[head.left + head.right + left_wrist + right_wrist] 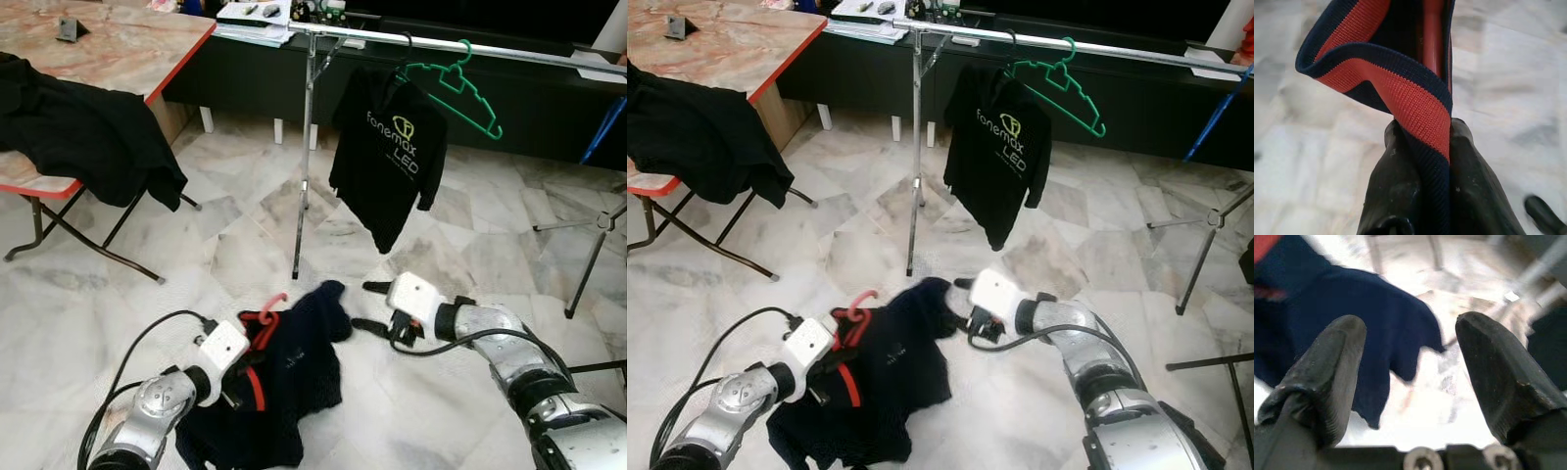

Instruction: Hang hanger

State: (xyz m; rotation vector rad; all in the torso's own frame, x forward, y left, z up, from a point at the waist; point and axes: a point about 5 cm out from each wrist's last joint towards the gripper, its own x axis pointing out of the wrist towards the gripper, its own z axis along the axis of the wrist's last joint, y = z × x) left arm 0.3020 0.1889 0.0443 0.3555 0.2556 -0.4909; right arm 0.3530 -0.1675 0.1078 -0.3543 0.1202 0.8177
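The left gripper (243, 364) is clamped on the navy garment's (294, 382) red-striped collar at the red hanger (263, 318). The right gripper (370, 305), fingers apart, hovers beside the sleeve. Judged mid-carry; next, lift the hook towards the rail (509, 51) ahead.

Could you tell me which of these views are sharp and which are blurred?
Left eye view: evenly lit and sharp, the rail and green hanger crisp. Left wrist view: collar sharp, floor behind soft. Right wrist view: blurred background, washed-out floor, navy garment smeared, fingers fairly clear.
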